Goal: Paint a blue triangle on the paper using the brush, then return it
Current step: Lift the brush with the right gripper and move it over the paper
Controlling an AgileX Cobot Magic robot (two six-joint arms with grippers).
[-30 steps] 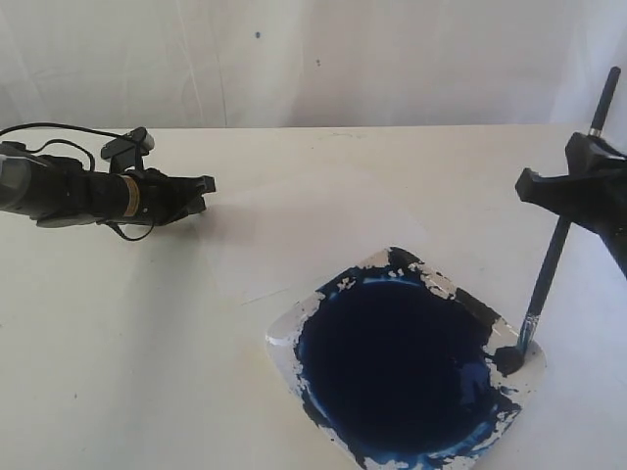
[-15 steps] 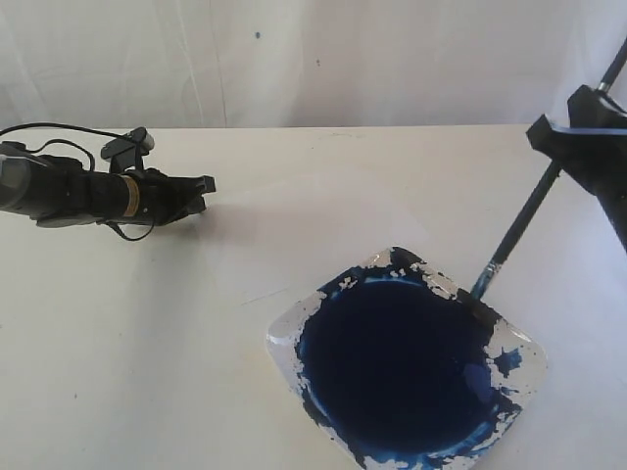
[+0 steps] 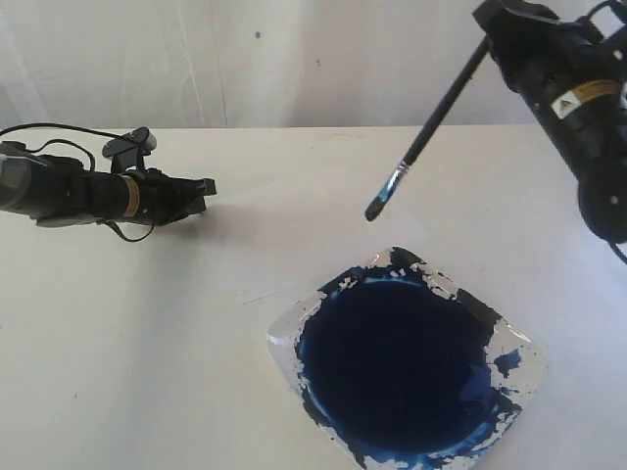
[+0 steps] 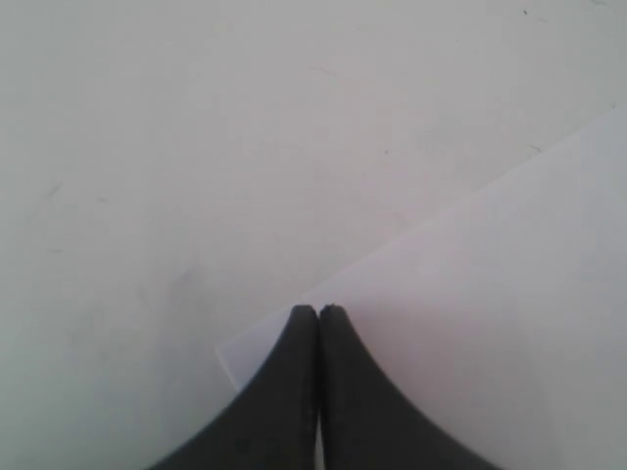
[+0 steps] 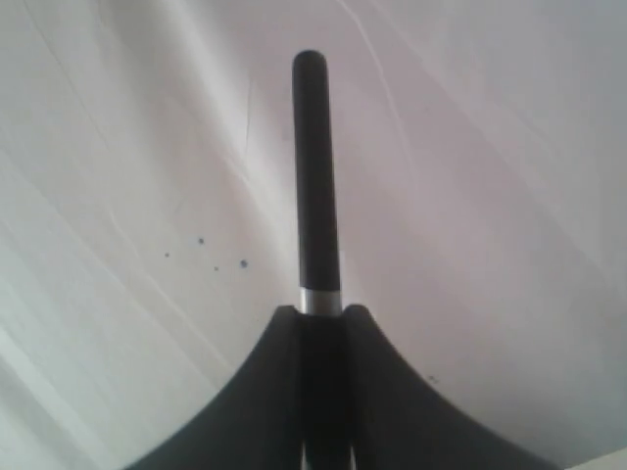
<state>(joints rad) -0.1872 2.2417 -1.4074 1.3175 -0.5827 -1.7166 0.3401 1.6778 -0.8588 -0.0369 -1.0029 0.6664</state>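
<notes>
Lifted out of the paint dish [image 3: 281,339] within the last second, the brush [image 3: 431,127] is now hanging in the air above the surface [image 3: 147,343], beyond the dish's far corner. It is slanting down from the upper right, its blue-stained bristles [image 3: 375,210] pointing down and to the left and touching nothing. The right gripper [image 3: 493,24] is riding high against the white backdrop [image 3: 294,59], its jaws pinching the black handle near the upper end. In the right wrist view the handle's rounded end is sticking out past the jaw tips. The left gripper [image 3: 203,188] is lying low and level over the far left of the surface, just as it was a second ago, its jaws pressed together on nothing. In the left wrist view its tips are sitting over a corner of the paper [image 4: 490,294], though whether they are touching the sheet cannot be told. The pale sheet is lying flat between the left gripper and the dish. A dark blue pool of paint [image 3: 397,367] is filling the dish, whose white rim is showing through in chipped patches.
</notes>
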